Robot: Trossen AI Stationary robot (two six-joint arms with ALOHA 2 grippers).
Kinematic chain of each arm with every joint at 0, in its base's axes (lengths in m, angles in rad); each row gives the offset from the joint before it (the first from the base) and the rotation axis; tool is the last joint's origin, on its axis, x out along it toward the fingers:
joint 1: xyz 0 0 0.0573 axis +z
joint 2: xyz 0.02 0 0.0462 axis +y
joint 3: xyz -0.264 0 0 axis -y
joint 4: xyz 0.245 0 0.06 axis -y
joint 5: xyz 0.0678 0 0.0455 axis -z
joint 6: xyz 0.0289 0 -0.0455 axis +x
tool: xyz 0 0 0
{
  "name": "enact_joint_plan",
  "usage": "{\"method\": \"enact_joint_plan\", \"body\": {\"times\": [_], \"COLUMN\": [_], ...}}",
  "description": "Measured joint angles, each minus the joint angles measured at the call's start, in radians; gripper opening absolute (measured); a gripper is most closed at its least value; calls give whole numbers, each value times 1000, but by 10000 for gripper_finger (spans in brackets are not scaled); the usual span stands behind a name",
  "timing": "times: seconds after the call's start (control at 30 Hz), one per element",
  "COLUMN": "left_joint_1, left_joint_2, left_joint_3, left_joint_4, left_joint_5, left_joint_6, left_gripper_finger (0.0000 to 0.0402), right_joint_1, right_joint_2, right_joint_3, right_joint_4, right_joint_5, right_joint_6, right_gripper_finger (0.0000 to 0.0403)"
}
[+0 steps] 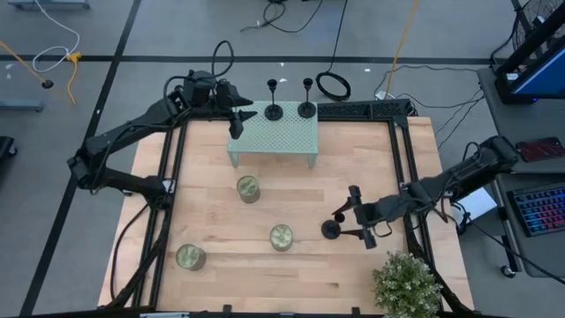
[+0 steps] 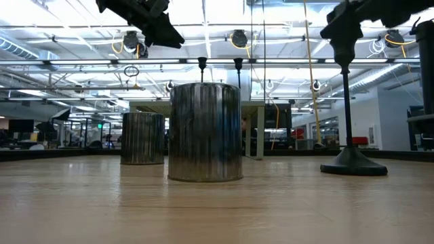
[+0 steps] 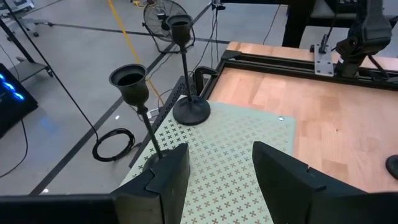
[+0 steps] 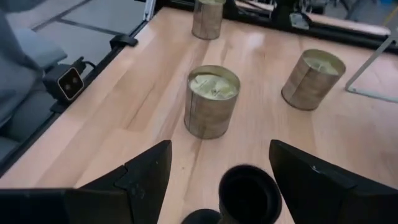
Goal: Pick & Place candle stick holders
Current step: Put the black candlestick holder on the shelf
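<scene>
Two holders [image 1: 274, 110] [image 1: 306, 108] already stand on the far edge of the green stand [image 1: 274, 135]; the third holder [image 1: 332, 229] rests on the bare worktop [image 1: 212, 199] at my right side, near the plant [image 1: 407, 284]. My right claw [image 1: 357, 216] brackets this third holder: the right wrist view shows its cup [image 4: 250, 193] between the two spread fingers [image 4: 140, 180], with a gap on either side, so the claw is wide open and holds nothing. I judge the step in hand to be the approach for the last pick. The next move calls for closing on the thin stem without tipping the disc base, then a lift and a carry across to the stand, clear of the three tins [image 1: 248, 188] [image 1: 282, 236] [image 1: 190, 257] between. My left claw [image 1: 240, 119] waits over the far-left corner of the stand, fingers [image 3: 165, 180] apart and empty, close to one placed holder [image 3: 134, 93]; I would keep it still so it does not knock that stem. The low view shows the third holder upright on its base [image 2: 352, 163]. I can read no brand, label or writing on any holder, tin or the stand.
</scene>
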Motion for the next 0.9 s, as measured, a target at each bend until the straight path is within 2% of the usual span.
{"method": "enact_joint_plan", "body": {"times": [0.23,0.67,0.8,0.9], "left_joint_1": [0,0,-1,-10], "left_joint_2": [0,0,0,0], "left_joint_3": [0,0,0,0], "left_joint_4": [0,-26,-39,-38], "left_joint_5": [0,0,7,58], "left_joint_6": [0,-30,-29,8], "left_gripper_finger": [182,182,182,182], "right_joint_1": [0,-1,-1,-5], "right_joint_2": [-44,-40,-40,-41], "right_joint_3": [-134,-269,-287,-293], "right_joint_4": [212,493,509,517], "right_joint_5": [-2,-3,5,28], "right_joint_6": [-59,-130,-101,-42], "right_gripper_finger": [265,265,265,266]}}
